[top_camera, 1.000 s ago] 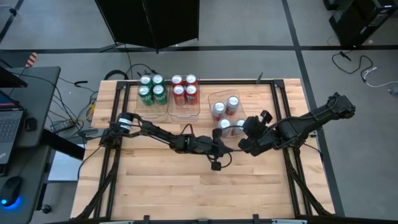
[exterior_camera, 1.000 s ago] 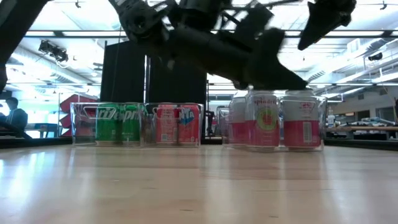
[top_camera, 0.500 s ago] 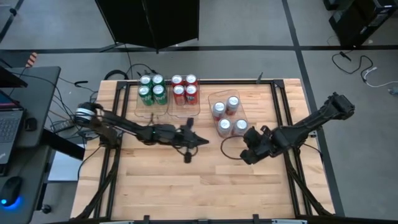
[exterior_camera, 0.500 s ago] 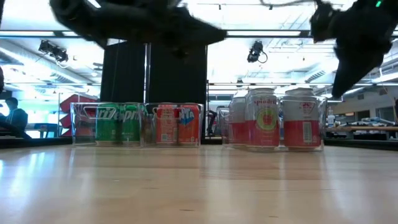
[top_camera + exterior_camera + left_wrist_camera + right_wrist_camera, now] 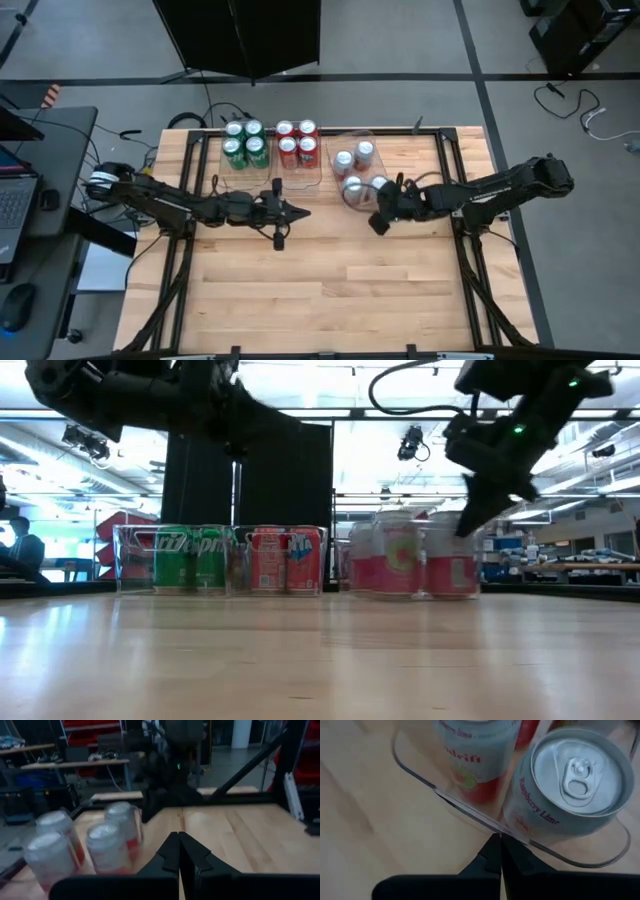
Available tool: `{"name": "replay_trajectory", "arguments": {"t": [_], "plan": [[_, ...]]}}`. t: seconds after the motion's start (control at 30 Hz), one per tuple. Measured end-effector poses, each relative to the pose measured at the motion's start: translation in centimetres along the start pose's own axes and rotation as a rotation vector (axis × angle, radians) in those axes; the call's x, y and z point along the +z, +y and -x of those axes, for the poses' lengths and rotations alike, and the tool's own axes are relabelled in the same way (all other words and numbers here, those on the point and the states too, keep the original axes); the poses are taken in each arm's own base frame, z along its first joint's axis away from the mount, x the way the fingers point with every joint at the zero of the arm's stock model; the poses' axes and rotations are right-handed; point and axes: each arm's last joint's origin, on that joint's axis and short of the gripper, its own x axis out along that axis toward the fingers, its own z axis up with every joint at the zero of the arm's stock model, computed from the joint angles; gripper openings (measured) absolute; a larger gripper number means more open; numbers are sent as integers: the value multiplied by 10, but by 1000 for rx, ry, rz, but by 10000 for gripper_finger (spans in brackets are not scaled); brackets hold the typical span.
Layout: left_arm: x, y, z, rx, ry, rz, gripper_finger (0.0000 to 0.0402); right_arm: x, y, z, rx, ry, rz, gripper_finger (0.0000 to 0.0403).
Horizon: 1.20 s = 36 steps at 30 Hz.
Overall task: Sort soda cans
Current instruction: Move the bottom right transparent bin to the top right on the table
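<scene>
On the far part of the pale wooden table (image 5: 330, 290), three clear rectangular plastic trays stand in a row. The left tray (image 5: 222, 172) holds four green cylindrical soda cans with silver tops (image 5: 244, 143); the middle tray (image 5: 297, 183), just beside it, holds four red cans with silver tops (image 5: 296, 142). The right tray (image 5: 600, 862) sits skewed, turned out of line with the others, and carries four silver-grey cans with pink labels and silver tops (image 5: 355, 170). The right gripper (image 5: 378, 221) is at this tray's near right corner, its two dark fingers pressed together with nothing between them; in its wrist view the fingertips (image 5: 496, 851) meet right at the tray's clear rounded wall, below a can marked Raspberry Lime (image 5: 570, 785). The left gripper (image 5: 303, 212) reaches out over bare wood near the middle tray, well apart from the cans, its fingers (image 5: 177, 851) likewise closed tight and empty.
</scene>
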Motion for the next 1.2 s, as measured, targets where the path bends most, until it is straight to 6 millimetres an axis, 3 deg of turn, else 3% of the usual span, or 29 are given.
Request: {"name": "replay_trajectory", "arguments": {"t": [0.3,0.5,0.7,0.83,1.0,1.2], "plan": [[-1,0,1,8,1,0,0,32,-15,-14,57,-115,10,0],[-1,0,1,9,10,-2,0,41,-19,-17,55,-161,7,0],[-2,0,0,8,23,-5,0,47,-10,-32,98,-173,72,0],[-2,0,2,8,34,-7,0,47,0,-14,93,-119,117,0],[-1,1,3,9,37,-9,0,46,-7,16,-100,-50,48,0],[2,1,4,9,25,-2,0,31,-23,13,-269,19,-40,0]]}}
